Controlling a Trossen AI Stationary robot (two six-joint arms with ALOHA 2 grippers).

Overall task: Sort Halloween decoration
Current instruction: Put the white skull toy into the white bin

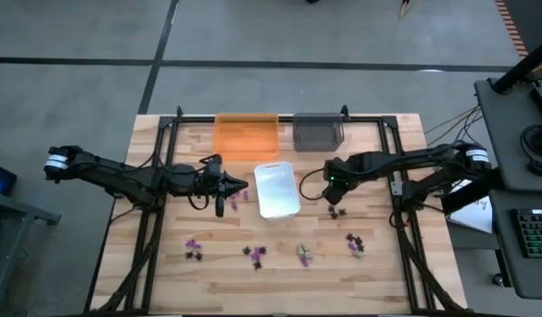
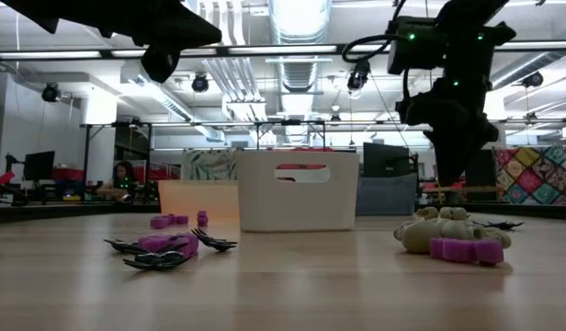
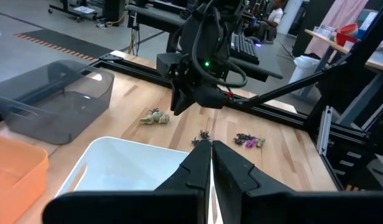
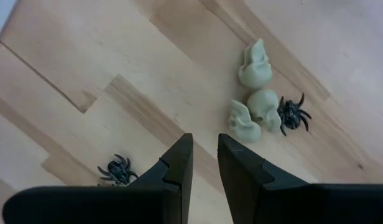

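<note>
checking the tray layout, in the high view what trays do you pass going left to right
translucent orange plastic tray at the table's back edge → white plastic tray nearer the middle → dark grey plastic tray at the back edge

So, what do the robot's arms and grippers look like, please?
Both arms are dark, slim and jointed, with black cables looped alongside and a white band near each elbow. The left gripper and right gripper have two black wedge-shaped fingers. A green light glows on the right wrist.

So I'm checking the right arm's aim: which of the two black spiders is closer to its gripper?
The lone black spider, just beside the right gripper. The other black spider lies farther off, touching the pale skulls.
</note>
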